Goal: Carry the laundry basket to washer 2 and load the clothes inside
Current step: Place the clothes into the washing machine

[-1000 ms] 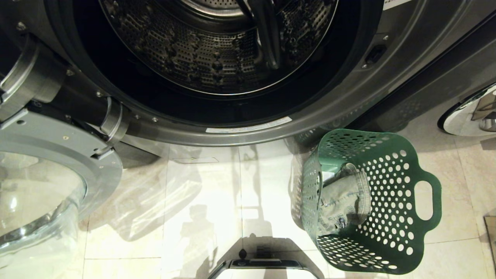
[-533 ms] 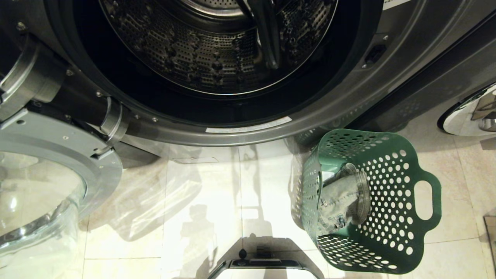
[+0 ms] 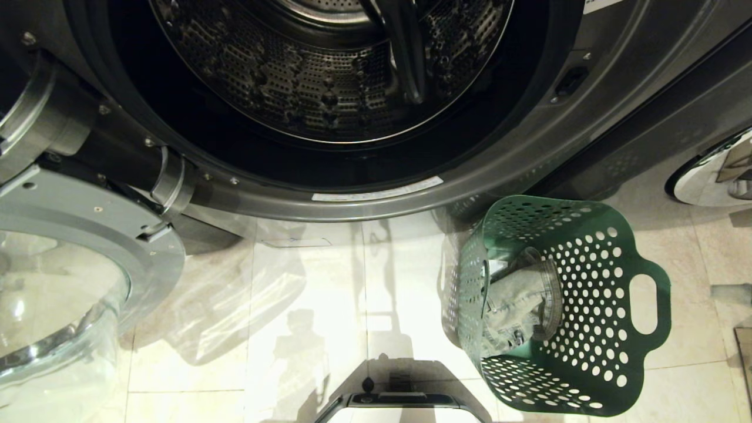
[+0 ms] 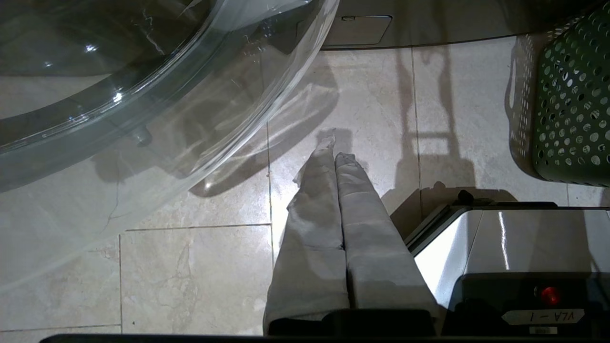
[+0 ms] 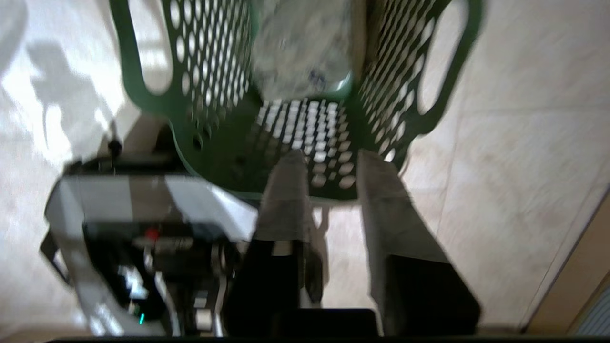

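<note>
Sitting nearest, at the lower edge of the head view, is the robot's own base (image 3: pixel 402 400), its grey top just clear of the green laundry basket (image 3: pixel 593 329) to its right. The left gripper (image 4: pixel 335 150) hangs over bare floor tiles (image 3: pixel 282 329) beside that base, its two fingers pressed flat together with nothing between them. The right gripper (image 5: pixel 329 159) is poised over the floor tiles to the right of the basket, fingers parted with a clear gap and nothing in them — the picture from that wrist is smeared, so finer detail is lost. The basket stands on the tiled floor, tilted, its handle (image 3: pixel 643 305) on the robot's right, and a crumpled pale garment (image 3: pixel 517 308) lies inside against its far wall. To the left, the washer's round glass door (image 3: pixel 64 282) stands swung open over the floor. Beyond the basket and the tiles rises the washer (image 3: pixel 376 202), its dark opening wide and its perforated steel drum (image 3: pixel 305 76) holding no clothes — the basket sits just in front of the machine's lower right side.
</note>
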Robot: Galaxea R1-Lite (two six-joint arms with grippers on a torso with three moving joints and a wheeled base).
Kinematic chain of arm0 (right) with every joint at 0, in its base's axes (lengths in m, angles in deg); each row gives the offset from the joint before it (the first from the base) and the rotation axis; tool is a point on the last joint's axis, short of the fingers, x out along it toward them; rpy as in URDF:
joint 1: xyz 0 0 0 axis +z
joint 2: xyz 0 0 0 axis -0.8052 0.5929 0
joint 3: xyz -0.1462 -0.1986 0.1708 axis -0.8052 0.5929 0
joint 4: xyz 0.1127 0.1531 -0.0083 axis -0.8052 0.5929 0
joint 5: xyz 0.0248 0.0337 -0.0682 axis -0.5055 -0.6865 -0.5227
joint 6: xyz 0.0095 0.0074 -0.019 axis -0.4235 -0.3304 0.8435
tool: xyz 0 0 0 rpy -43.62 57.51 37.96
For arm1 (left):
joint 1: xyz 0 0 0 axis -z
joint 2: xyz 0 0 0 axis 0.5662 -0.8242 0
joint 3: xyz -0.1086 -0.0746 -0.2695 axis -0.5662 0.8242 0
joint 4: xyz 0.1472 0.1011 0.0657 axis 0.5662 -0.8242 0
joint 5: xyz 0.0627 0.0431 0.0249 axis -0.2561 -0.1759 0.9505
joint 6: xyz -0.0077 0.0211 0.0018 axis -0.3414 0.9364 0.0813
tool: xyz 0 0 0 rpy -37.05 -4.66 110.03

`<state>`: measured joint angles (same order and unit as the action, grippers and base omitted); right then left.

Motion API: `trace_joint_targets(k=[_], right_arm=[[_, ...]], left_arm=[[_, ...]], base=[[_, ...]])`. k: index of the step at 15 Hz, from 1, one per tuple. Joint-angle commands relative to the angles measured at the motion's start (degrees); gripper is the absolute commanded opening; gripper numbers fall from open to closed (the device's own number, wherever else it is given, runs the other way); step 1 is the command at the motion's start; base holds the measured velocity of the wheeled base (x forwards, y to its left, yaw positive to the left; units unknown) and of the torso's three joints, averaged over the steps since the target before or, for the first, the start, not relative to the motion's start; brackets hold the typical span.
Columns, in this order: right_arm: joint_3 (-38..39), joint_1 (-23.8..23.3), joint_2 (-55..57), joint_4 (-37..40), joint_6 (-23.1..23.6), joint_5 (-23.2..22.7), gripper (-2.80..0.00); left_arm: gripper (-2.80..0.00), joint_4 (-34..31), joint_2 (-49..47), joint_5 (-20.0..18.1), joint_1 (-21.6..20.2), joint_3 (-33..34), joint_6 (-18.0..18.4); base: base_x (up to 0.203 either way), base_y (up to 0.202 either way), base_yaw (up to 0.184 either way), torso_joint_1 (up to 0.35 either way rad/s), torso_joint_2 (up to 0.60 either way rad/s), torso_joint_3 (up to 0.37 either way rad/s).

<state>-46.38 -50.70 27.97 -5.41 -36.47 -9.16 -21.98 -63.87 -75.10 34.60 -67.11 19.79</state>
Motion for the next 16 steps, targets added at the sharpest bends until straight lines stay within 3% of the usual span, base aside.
trace_joint_targets(k=[1, 4, 8, 13, 16], right_arm=[[2.45, 1.18, 7.39, 0.06, -0.31, -1.19, 0.00], [10.37, 1.34, 13.97, -4.78, -1.14, -4.03, 0.00], [18.95, 1.29, 26.01, -27.14, -2.17, -4.48, 0.00], [18.76, 1.29, 42.07, -40.52, -2.20, -4.74, 0.00], [14.38, 1.29, 48.14, -43.33, -1.33, -5.81, 0.00]], left_arm=[[-2.80, 0.00, 0.03, 0.00, -0.02, 0.09, 0.02], [-2.80, 0.00, 0.01, 0.00, 0.06, 0.09, 0.02], [-2.80, 0.00, 0.01, 0.00, 0.06, 0.09, 0.02], [-2.80, 0.00, 0.01, 0.00, 0.07, 0.09, 0.02], [-2.80, 0.00, 0.09, 0.00, 0.02, 0.09, 0.02]], base=[[0.000, 0.000, 0.000, 0.000, 0.00, 0.000], [0.000, 0.000, 0.000, 0.000, 0.00, 0.000], [0.000, 0.000, 0.000, 0.000, 0.00, 0.000], [0.000, 0.000, 0.000, 0.000, 0.00, 0.000], [0.000, 0.000, 0.000, 0.000, 0.00, 0.000]])
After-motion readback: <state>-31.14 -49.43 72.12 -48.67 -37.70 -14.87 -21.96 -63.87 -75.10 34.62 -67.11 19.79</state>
